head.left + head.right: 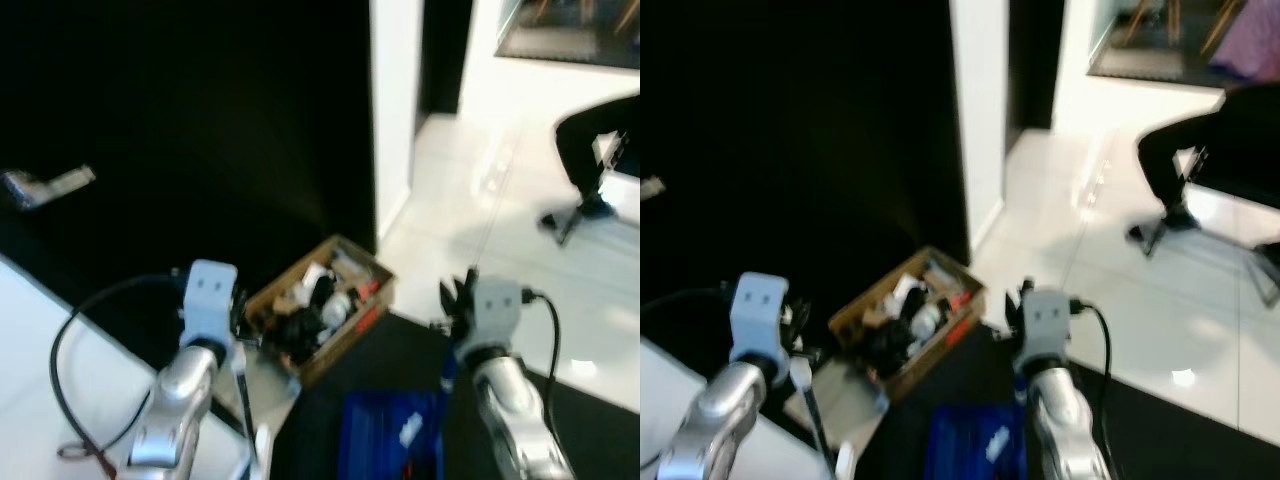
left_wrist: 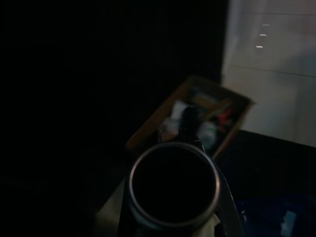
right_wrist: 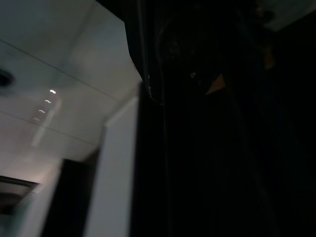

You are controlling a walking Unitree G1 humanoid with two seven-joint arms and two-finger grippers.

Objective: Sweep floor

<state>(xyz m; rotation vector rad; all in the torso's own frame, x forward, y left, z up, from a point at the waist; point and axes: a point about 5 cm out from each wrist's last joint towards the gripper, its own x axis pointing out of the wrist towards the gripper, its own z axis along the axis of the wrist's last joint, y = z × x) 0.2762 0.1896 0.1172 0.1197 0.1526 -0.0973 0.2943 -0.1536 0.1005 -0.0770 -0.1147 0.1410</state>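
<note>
Cardboard box (image 1: 318, 322) of clutter sits ahead on dark floor (image 1: 400, 350); steer your left end effector (image 1: 238, 312), seemingly gripping a metal pole (image 2: 173, 185), around it. Right end effector (image 1: 458, 300): grip unclear.

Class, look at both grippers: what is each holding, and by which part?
It cannot be told: the left gripper is by a metal tube; the right gripper is blurred.
</note>
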